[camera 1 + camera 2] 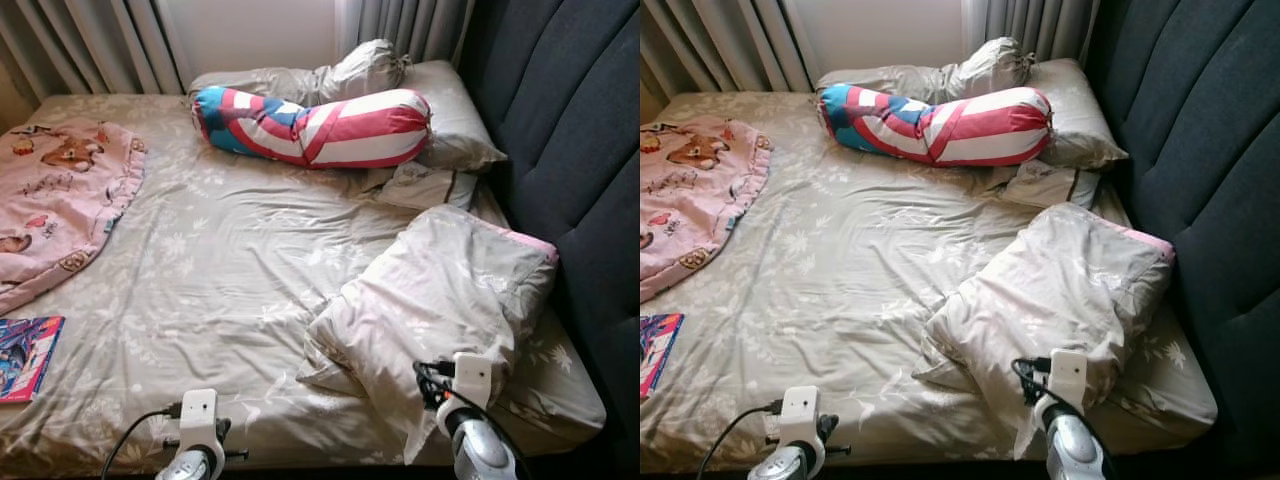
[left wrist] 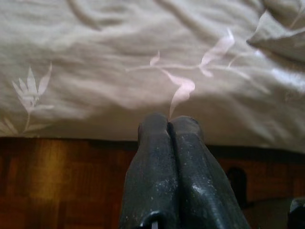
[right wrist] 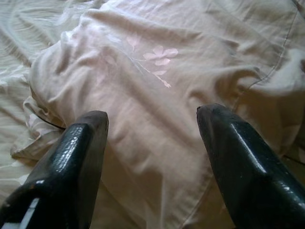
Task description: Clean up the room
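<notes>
Right gripper spread wide, grasping nothing, poised just over the near corner of the grey pillow, which lies rumpled on the bed beside the dark headboard. Left gripper clenched with fingers pressed together, at the bed's near edge, well apart from the pillow.
</notes>
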Motion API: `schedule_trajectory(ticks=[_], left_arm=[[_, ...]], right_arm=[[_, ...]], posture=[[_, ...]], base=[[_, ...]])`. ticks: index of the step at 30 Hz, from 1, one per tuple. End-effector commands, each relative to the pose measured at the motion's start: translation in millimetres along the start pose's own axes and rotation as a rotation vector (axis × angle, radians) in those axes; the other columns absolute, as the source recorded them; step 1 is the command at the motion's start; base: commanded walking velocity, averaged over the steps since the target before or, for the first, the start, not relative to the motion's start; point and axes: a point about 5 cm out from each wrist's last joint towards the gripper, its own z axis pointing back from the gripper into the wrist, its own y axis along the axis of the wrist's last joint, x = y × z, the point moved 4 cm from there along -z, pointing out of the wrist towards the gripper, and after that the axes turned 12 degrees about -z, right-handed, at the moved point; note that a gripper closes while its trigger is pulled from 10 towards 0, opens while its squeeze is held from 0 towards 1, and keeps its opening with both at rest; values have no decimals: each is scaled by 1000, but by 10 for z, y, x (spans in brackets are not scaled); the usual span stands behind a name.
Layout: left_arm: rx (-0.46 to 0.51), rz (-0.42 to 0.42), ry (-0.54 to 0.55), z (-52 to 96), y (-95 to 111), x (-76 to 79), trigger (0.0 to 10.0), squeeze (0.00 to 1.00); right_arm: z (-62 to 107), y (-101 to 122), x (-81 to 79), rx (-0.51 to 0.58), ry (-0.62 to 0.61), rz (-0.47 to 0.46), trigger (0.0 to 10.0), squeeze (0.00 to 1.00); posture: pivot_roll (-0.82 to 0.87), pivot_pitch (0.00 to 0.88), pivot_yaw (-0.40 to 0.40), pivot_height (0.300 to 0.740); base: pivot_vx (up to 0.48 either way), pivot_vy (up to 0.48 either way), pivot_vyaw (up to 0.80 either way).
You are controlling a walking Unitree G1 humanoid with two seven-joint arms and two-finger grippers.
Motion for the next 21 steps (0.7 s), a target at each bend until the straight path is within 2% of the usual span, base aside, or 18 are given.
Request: schedule_trajectory(ticks=[1,7,9,16,21], left_arm=[[-23,-14,-1,11,-62,-5,10000,0],[-40,55,56,30,-126,-86,10000,0],[-50,48,50,36,-154,-68,10000,0],[-57,23,33,35,-166,-30,10000,0],[-62,20,32,37,-178,-27,10000,0]], right_arm=[[5,-8,31,-6,-9,17,10000,0],[8,42,150,23,-87,18,10000,0],[7,40,183,14,-101,15,10000,0],[-1,18,166,-2,-91,6,10000,0],[3,3,164,-6,-95,11,10000,0]], posture=[[-86,67,-30,740],[-94,57,-32,740],[-92,53,-33,740],[-95,43,-30,740],[-94,46,-31,740]], base=[[0,0,0],[0,0,0],[0,0,0],[0,0,-696],[0,0,0]])
